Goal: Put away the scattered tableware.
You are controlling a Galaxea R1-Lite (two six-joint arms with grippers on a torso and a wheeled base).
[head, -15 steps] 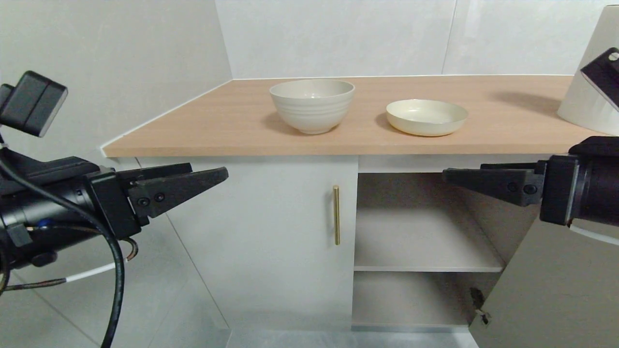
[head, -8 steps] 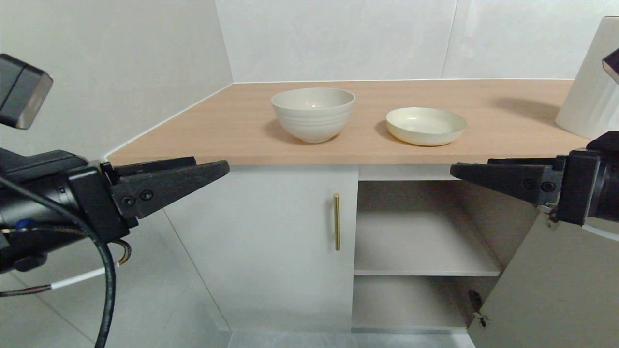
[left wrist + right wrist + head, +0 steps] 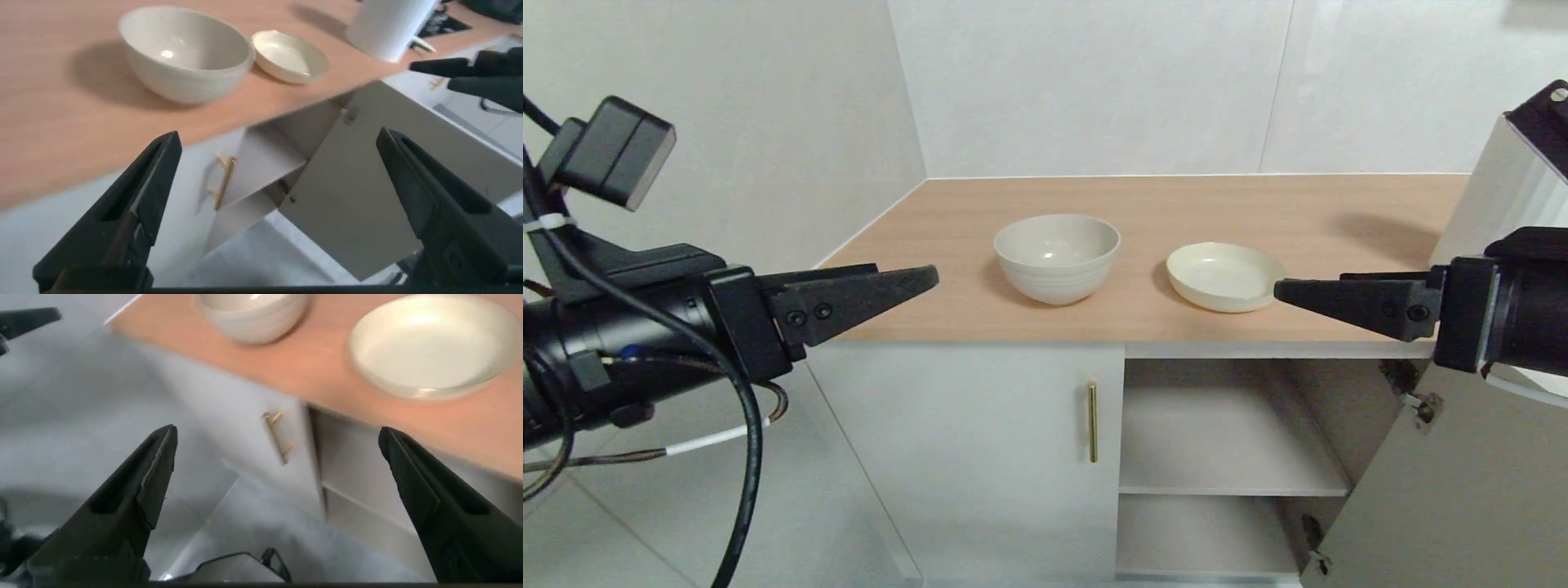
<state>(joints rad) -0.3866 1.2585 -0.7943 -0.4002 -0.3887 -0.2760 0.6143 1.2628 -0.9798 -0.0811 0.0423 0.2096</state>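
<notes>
On the counter [image 3: 1339, 204] the bowl [image 3: 1057, 257] sits left of the plate [image 3: 1225, 276], apart, both near the front edge. Below the plate the cupboard [image 3: 1209, 376] is open, with one shelf [image 3: 1225, 465] inside and its door [image 3: 1445, 490] swung out to the right. The closed door [image 3: 980, 457] lies under the bowl.

Colour-wise it's all pretty muted. The bowl [image 3: 1057, 257] is a greyish off-white with faint ribbed rings round the outside and a plain inside. The dish [image 3: 1225, 276] is a warmer cream, almost pale yellow, no pattern. The counter [image 3: 1160, 208] is light tan wood grain with fine streaks. The door [image 3: 980, 441] is plain white with a brass-gold handle [image 3: 1092, 421], and the shelves [image 3: 1225, 441] are pale grey. The walls [image 3: 1094, 82] are off-white tile. The left gripper [image 3: 915, 284] and right gripper [image 3: 1286, 290] are both matte black, and so is the cable [image 3: 747, 457].
</notes>
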